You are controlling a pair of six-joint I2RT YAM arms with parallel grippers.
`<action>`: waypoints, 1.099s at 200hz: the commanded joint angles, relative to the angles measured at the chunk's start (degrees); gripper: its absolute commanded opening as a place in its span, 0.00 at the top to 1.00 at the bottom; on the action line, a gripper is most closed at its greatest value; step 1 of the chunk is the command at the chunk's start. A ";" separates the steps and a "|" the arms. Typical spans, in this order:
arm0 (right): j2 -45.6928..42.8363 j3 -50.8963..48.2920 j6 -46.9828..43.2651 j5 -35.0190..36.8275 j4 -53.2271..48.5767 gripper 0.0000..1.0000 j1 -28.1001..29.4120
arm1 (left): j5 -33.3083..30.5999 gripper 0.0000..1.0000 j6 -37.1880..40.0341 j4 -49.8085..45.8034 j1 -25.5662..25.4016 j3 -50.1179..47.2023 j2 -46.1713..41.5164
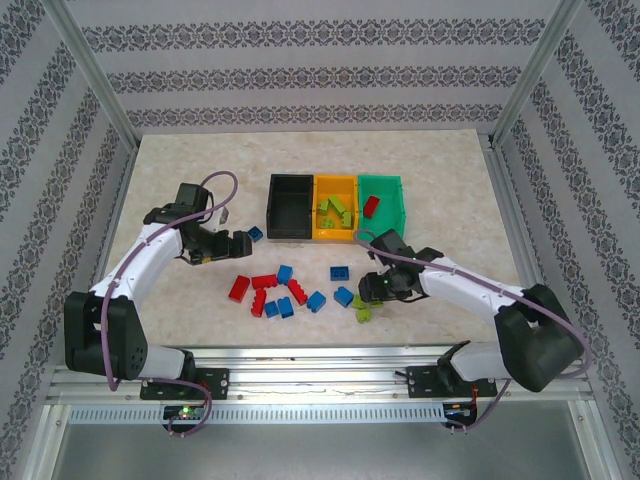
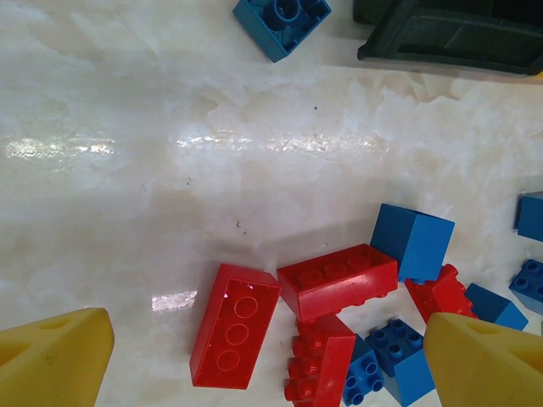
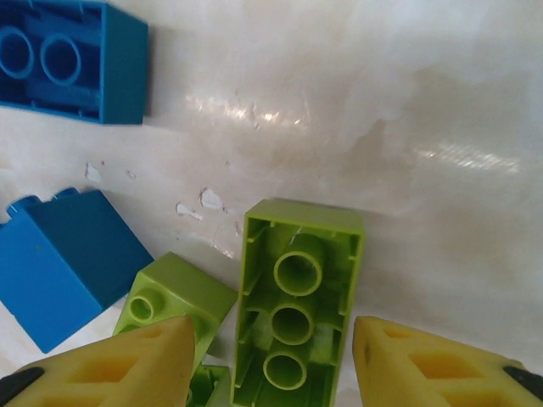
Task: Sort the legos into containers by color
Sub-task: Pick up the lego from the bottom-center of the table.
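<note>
Legos (image 1: 264, 282) lie mostly loose on the marbled worktop (image 1: 450, 190), a huddle of red and blue ones in front of the three containers, which stand in a row further back: the black bin (image 1: 272, 205), the orange-yellow bin (image 1: 336, 238) and the green bin (image 1: 396, 212). A few lime pieces (image 1: 335, 210) lie in the orange-yellow bin and a red piece (image 1: 372, 205) lies in the green one. The left tool (image 1: 238, 242) hangs wide over bare worktop with nothing between its yellow fingers (image 2: 59, 360), near the red and blue pile and just beside a lone blue brick (image 1: 256, 234) near the black bin's corner. The right tool (image 3: 273, 326) is low over the worktop, half parted, straddling a long lime brick (image 3: 297, 271) that lies hollow side up. A gap shows on one side, so it is not clamped. A smaller lime brick (image 3: 174, 297) touches the long one, and two blue bricks (image 3: 72, 59) lie near.
</note>
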 commanded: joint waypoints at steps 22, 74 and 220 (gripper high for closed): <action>2.72 2.86 0.06 1.70 -0.37 0.46 0.81 | -0.27 0.05 0.27 -1.26 -0.77 -0.76 0.07; 5.60 3.95 -0.01 5.16 -1.68 0.47 1.00 | -0.17 0.05 0.40 -1.35 -0.94 -0.64 0.35; 3.99 3.43 -0.60 4.59 -1.60 0.69 -1.64 | -0.71 0.06 0.43 -1.53 -1.02 -0.63 1.00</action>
